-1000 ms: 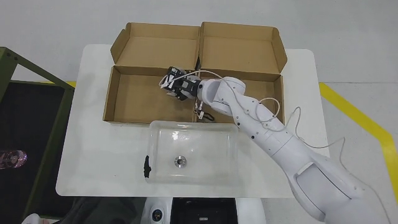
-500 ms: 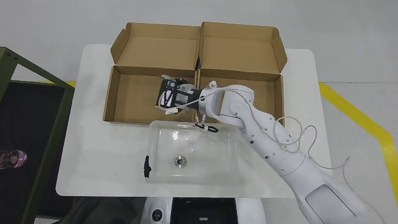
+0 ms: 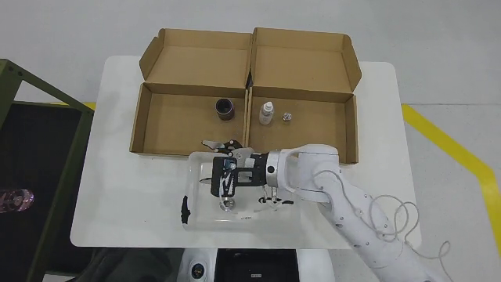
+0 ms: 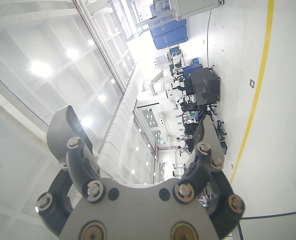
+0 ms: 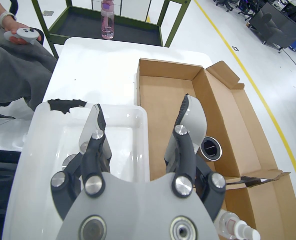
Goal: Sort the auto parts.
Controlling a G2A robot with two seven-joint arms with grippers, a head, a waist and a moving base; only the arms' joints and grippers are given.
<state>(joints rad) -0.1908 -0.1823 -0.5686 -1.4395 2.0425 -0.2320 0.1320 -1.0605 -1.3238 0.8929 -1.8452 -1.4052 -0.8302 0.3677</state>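
Right pincer [image 5: 141, 102] gapes above clear bin [image 5: 125, 136] and cardboard box [image 5: 163, 93].

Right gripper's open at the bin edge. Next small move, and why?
Probably shift the right gripper further over the clear bin and centre it on the small metal part: its fingers are open and empty, straddling the wall between bin and cardboard box.

Bright even light; ceiling lamps [image 4: 40, 68] glare in left wrist view; wrist-view edges bent.
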